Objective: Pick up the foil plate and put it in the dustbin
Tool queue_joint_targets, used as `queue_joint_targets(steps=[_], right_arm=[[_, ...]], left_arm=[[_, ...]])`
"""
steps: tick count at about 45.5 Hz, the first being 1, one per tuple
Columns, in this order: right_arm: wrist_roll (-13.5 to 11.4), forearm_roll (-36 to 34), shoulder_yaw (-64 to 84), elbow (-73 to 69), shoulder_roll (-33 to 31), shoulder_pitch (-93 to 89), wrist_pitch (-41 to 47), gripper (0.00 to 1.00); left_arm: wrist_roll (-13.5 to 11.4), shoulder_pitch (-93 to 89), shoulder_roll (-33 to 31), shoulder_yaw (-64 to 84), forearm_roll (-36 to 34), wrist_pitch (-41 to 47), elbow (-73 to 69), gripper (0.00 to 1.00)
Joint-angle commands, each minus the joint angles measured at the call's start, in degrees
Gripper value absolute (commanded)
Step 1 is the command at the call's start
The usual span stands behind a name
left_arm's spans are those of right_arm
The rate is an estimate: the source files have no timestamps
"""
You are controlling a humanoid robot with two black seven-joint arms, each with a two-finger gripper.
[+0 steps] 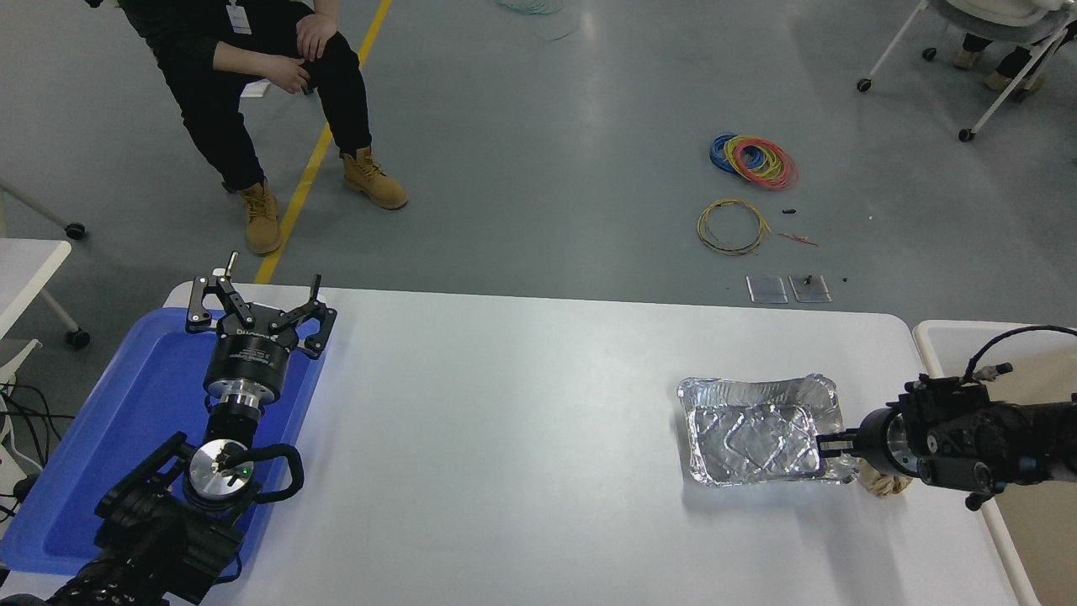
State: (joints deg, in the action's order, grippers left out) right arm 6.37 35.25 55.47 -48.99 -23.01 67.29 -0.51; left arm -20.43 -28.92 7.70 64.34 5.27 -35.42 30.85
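1. The shiny silver rectangular aluminium foil plate (757,429), crinkled at the rim and embossed on the bottom, sits at the centre right of the frame on the white table (522,438). A soft shadow lies under its lower edge; whether it is resting flat or just raised, I cannot tell.
2. The right black gripper (829,444) comes in from the right edge, and its slim jaws are closed on the plate's right rim, one finger over the wall and inside the tray. The grasp looks made, so I judge the picking-up step is in hand or only just done.
3. A small crumpled tan paper ball (883,483) lies just below the gripper's wrist, next to the plate's lower right corner.
4. The large rectangular dustbin with a white rim and beige inside (934,349) stands at the far right of the frame, beside the table's edge. The plate is not yet in it.
5. What is left, in my view: lift clear, carry right over the white rim, and release.
6. The left black gripper (257,307) is parked at the lower left above the flat blue plastic tray (126,421), its jaws spread apart and empty.
7. A person (252,76) sits at the upper left, away from the table.
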Motion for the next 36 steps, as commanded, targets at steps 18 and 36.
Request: queue_joint_targets(steps=[18, 36], right_arm=[[0.6, -0.2, 0.3, -7.6, -7.7, 17.9, 14.1, 0.0], [0.6, -0.1, 3.1, -11.5, -12.4, 33.2, 26.3, 0.0]], left_arm=[[0.0, 0.0, 0.0, 0.0, 0.0, 0.0, 0.0, 1.0], [0.0, 0.0, -0.1, 0.0, 0.0, 0.0, 0.0, 1.0]])
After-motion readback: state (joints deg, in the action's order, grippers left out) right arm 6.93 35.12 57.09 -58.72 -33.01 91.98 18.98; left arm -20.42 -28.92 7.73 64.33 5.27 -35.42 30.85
